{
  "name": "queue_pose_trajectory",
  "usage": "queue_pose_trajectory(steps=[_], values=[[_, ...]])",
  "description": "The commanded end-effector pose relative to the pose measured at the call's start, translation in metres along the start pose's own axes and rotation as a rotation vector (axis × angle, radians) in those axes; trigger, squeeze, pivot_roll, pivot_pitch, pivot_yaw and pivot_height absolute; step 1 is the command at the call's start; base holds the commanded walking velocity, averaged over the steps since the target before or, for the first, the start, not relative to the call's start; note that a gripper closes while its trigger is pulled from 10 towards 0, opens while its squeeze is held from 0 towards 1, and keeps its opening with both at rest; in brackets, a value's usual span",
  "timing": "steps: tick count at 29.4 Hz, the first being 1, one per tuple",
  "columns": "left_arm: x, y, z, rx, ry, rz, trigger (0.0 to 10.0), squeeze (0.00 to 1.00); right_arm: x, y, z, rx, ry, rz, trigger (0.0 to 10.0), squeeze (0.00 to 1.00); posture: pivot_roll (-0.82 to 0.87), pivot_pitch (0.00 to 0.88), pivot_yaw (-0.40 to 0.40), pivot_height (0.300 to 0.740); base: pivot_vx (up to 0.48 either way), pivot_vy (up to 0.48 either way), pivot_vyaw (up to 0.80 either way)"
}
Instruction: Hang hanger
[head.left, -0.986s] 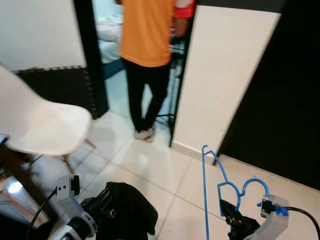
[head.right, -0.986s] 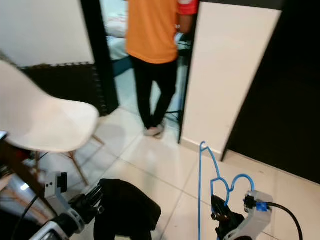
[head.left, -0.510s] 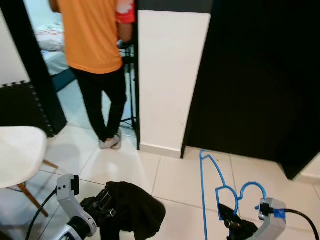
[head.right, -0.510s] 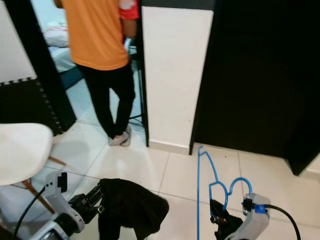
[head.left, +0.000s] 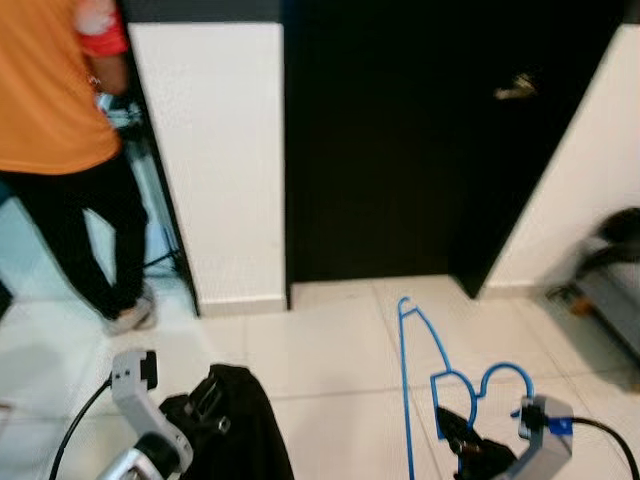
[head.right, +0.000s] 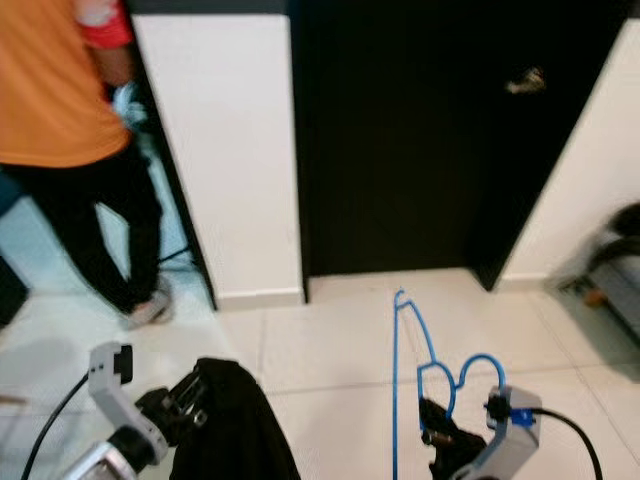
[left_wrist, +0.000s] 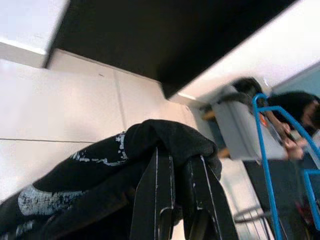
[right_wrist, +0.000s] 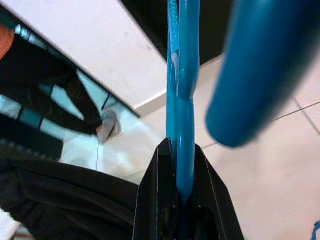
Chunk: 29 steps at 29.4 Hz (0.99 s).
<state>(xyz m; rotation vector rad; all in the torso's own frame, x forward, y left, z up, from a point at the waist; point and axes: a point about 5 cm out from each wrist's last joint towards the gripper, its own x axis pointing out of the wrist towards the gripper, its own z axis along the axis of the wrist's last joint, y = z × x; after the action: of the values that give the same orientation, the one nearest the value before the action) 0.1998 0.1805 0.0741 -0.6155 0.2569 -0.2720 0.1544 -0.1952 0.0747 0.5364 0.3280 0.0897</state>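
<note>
A tall black door (head.left: 400, 140) filled the far middle of the scene, with a white wall panel (head.left: 215, 150) to its left and another white wall (head.left: 590, 170) to its right. Pale floor tiles (head.left: 320, 350) ran from the door toward the robot. At the far left stood a person (head.left: 55, 150) in an orange shirt and black trousers, back turned, one shoe on the tiles. At the far right a blurred grey seat stood on the floor, with something black on it.

Near and to the left, a black garment (head.left: 240, 430) hung bunched from the left gripper (left_wrist: 175, 165), whose two fingers were clamped over a fold of the cloth. Near and to the right, the blue hanger (head.left: 425, 375) stood upright above the tiles, well apart from the door, its thin frame rising from the right gripper (right_wrist: 177, 155), whose fingers were pressed tight on the blue bar. A black cable (head.left: 605, 435) trailed from that wrist.
</note>
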Motion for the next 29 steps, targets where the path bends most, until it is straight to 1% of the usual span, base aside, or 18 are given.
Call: queue_pose_trajectory(steps=[1, 16, 18, 19, 20, 21, 22, 23, 24, 25, 26, 27, 28, 29], values=[[0.004, -0.002, 0.003, 0.003, -0.012, -0.014, 10.0, 0.00, 0.000, -0.002, 0.002, 0.002, -0.001, -0.007, 10.0, 0.00, -0.03, 0.000, 0.015, 0.740, 0.000, 0.000, -0.80], [0.006, -0.001, 0.006, 0.008, -0.023, -0.011, 10.0, 0.00, 0.003, -0.002, 0.004, 0.001, -0.004, -0.002, 10.0, 0.00, -0.02, 0.000, 0.013, 0.740, 0.000, 0.000, -0.80], [0.012, 0.000, 0.004, 0.070, 0.030, 0.009, 10.0, 0.00, 0.006, -0.001, 0.002, -0.007, 0.030, 0.026, 10.0, 0.00, -0.02, 0.000, 0.007, 0.740, 0.000, 0.000, -0.80], [0.021, 0.001, 0.010, 0.161, 0.037, 0.042, 10.0, 0.00, 0.009, -0.001, 0.002, -0.027, 0.048, 0.037, 10.0, 0.00, -0.02, 0.000, 0.004, 0.740, 0.000, 0.000, -0.80], [0.021, 0.001, 0.010, 0.161, 0.037, 0.042, 10.0, 0.00, 0.009, -0.001, 0.002, -0.027, 0.048, 0.037, 10.0, 0.00, -0.02, 0.000, 0.004, 0.740, 0.000, 0.000, -0.80], [0.028, 0.001, 0.015, 0.226, 0.035, 0.065, 10.0, 0.00, 0.010, -0.001, 0.001, -0.042, 0.059, 0.043, 10.0, 0.00, -0.02, 0.000, 0.004, 0.740, 0.000, 0.000, -0.80], [0.044, -0.001, 0.027, 0.258, 0.020, 0.072, 10.0, 0.00, 0.013, 0.001, 0.004, -0.080, 0.064, 0.059, 10.0, 0.00, -0.03, 0.000, 0.011, 0.740, 0.000, 0.000, -0.80], [0.044, -0.001, 0.027, 0.258, 0.020, 0.072, 10.0, 0.00, 0.013, 0.001, 0.004, -0.080, 0.064, 0.059, 10.0, 0.00, -0.03, 0.000, 0.011, 0.740, 0.000, 0.000, -0.80], [0.064, -0.008, 0.045, 0.277, -0.014, 0.057, 10.0, 0.00, 0.018, 0.004, 0.009, -0.123, 0.055, 0.078, 10.0, 0.00, -0.04, 0.000, 0.018, 0.740, 0.000, 0.000, -0.80], [0.064, -0.008, 0.045, 0.277, -0.014, 0.057, 10.0, 0.00, 0.018, 0.004, 0.009, -0.123, 0.055, 0.078, 10.0, 0.00, -0.04, 0.000, 0.018, 0.740, 0.000, 0.000, -0.80], [0.085, -0.021, 0.066, 0.286, -0.062, 0.018, 10.0, 0.00, 0.026, 0.008, 0.021, -0.164, 0.025, 0.103, 10.0, 0.00, -0.05, 0.000, 0.023, 0.740, 0.000, 0.000, -0.80], [0.103, -0.035, 0.086, 0.300, -0.105, -0.019, 10.0, 0.00, 0.034, 0.013, 0.032, -0.198, -0.006, 0.127, 10.0, 0.00, -0.05, 0.000, 0.033, 0.740, 0.000, 0.000, -0.80], [0.103, -0.035, 0.086, 0.300, -0.105, -0.019, 10.0, 0.00, 0.034, 0.013, 0.032, -0.198, -0.006, 0.127, 10.0, 0.00, -0.05, 0.000, 0.033, 0.740, 0.000, 0.000, -0.80], [0.113, -0.048, 0.101, 0.322, -0.137, -0.049, 10.0, 0.00, 0.040, 0.018, 0.042, -0.223, -0.033, 0.152, 10.0, 0.00, -0.05, 0.000, 0.035, 0.740, 0.000, 0.000, -0.80]])
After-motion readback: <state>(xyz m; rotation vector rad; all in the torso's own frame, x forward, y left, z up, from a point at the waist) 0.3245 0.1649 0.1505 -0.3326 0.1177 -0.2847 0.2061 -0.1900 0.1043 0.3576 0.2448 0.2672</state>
